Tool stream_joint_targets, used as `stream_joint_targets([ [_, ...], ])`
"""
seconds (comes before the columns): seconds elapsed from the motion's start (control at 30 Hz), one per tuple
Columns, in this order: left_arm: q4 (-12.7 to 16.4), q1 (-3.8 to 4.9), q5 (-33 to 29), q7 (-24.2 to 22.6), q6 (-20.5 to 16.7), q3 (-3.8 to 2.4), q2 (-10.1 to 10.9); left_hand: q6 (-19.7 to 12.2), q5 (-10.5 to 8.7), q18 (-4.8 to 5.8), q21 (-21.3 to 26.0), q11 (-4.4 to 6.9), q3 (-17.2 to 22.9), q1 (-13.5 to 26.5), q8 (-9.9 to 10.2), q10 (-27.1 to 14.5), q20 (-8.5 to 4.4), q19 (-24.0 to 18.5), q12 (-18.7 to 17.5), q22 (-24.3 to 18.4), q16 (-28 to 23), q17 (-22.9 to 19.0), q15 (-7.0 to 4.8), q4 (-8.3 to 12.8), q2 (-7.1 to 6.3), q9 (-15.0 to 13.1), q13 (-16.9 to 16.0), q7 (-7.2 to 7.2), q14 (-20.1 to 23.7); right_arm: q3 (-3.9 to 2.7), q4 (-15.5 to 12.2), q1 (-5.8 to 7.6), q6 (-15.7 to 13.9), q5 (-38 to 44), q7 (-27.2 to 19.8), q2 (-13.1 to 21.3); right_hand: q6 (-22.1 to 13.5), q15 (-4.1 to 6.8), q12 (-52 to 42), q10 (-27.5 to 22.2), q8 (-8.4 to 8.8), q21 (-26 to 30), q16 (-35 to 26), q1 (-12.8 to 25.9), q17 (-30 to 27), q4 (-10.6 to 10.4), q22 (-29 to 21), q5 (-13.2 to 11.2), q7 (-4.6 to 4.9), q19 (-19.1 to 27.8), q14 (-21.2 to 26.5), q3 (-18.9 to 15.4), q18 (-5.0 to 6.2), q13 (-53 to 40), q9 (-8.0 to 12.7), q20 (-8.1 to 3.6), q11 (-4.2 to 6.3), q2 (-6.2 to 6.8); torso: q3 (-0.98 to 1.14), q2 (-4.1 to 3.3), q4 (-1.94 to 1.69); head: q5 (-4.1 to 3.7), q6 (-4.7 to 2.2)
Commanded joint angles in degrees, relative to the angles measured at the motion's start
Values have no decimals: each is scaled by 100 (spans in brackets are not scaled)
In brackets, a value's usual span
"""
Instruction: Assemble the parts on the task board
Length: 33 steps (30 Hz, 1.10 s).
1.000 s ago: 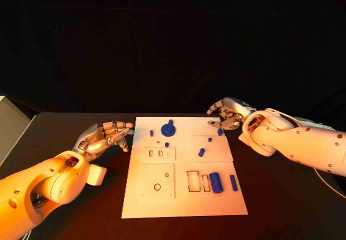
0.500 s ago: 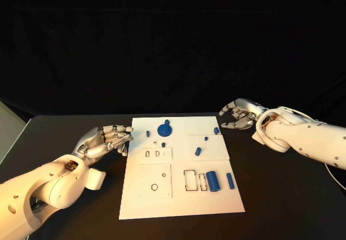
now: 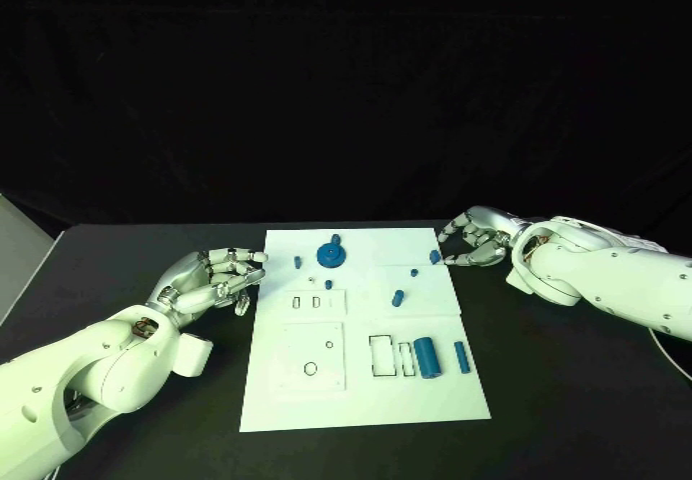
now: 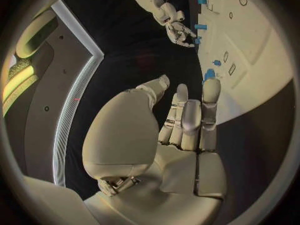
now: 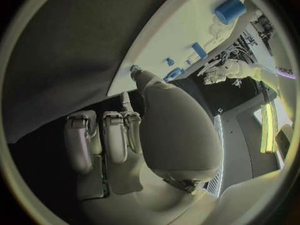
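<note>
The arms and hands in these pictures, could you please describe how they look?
Both arms have smooth white rounded shells with small dark screw holes. The left hand and right hand are silver, many-fingered, built of jointed segments. A thin pale cable trails by the right arm.

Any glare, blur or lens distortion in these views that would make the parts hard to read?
Head view: evenly lit, sharp; the task board is bright but not blown out, and the blue parts stand out. Left wrist view: strong fisheye, the board's straight edge bows, and the left hand covers the middle. Right wrist view: same bending, and the right hand looms large and soft.
</note>
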State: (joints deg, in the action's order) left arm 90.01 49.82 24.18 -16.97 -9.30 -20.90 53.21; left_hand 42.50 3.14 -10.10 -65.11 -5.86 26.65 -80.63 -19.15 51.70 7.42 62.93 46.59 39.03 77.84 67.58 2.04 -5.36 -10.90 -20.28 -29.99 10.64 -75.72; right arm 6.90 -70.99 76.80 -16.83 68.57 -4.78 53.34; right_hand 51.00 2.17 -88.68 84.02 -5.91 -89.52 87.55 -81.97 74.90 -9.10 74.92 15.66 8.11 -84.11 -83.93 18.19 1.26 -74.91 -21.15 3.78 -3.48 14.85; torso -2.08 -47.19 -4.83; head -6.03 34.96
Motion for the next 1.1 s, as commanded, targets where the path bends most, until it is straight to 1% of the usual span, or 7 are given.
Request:
stream_joint_targets([
  [0.03,5,-7,127,-10,166,-3,-8,-9,-3,137,-192,0,40,85,-40,-44,-1,162,146,283,213,309,-5,16,-2,-8,-70,-26,-217,1,31,-15,215,61,-23,-40,-11,13,-3,471,10,-10,25,-49,986,2,1463,26,2,-574,-488,-17,-115,-1390,-7,-28,-1,-4,-6,1,9,4,19],
  [0.13,5,-8,150,6,192,-3,-6,-24,-3,191,-406,5,73,118,-61,-71,-6,352,268,618,406,603,-9,21,-6,-11,-125,-30,-420,1,45,-20,204,62,-22,-70,0,14,-16,484,5,-17,26,-50,989,-3,1470,39,2,-576,-489,-12,-116,-1402,-10,-28,-2,-18,-8,4,5,0,37],
  [0.3,6,-10,187,29,222,-3,-4,-33,-3,240,-589,10,100,144,-77,-79,-12,518,362,914,534,810,-14,23,-9,-12,-163,-33,-561,1,36,-24,214,62,-23,-106,19,16,-29,496,-4,-22,28,-38,996,-15,1476,46,3,-578,-490,-10,-118,-1414,-14,-29,-3,-31,-12,10,-3,-12,59],
  [0.47,-6,-11,213,45,229,-3,4,-34,-3,249,-626,12,107,149,-82,-79,-13,551,384,971,560,855,-16,24,-9,-12,-171,-35,-591,1,-14,-25,247,61,-23,-116,47,19,-37,504,-18,-24,29,-22,1000,-30,1479,48,2,-579,-491,-10,-119,-1421,-20,-31,-3,-41,-7,14,7,-4,83],
  [0.67,-26,-11,223,55,223,-3,10,-36,-3,251,-641,12,113,153,-84,-83,-14,561,396,988,568,864,-17,23,-7,-12,-176,-35,-599,2,-39,-26,264,53,-24,-127,85,25,-50,517,-36,-26,31,-2,1004,-50,1481,51,-3,-580,-492,-4,-119,-1433,-27,-35,0,-60,-9,11,13,-2,87],
  [1.0,-38,-12,229,72,239,-3,2,-39,-3,252,-649,12,122,157,-84,-89,-14,564,403,994,574,870,-17,20,1,-11,-178,-34,-604,2,27,-27,281,48,-5,-184,294,56,-78,546,-116,-33,30,-6,1012,-108,1490,97,-33,-583,-494,206,-121,-1459,-50,-63,29,-226,-15,10,-5,-4,102],
  [1.1,-41,-13,237,78,246,-3,2,-42,-3,251,-650,11,127,163,-85,-94,-14,561,408,989,574,867,-16,15,7,-10,-180,-32,-603,2,43,-28,299,52,-1,-205,373,68,-85,553,-143,-34,31,-16,1017,-104,1491,98,-49,-583,-496,314,-122,-1466,-55,-74,44,-265,-14,11,0,-4,113],
])
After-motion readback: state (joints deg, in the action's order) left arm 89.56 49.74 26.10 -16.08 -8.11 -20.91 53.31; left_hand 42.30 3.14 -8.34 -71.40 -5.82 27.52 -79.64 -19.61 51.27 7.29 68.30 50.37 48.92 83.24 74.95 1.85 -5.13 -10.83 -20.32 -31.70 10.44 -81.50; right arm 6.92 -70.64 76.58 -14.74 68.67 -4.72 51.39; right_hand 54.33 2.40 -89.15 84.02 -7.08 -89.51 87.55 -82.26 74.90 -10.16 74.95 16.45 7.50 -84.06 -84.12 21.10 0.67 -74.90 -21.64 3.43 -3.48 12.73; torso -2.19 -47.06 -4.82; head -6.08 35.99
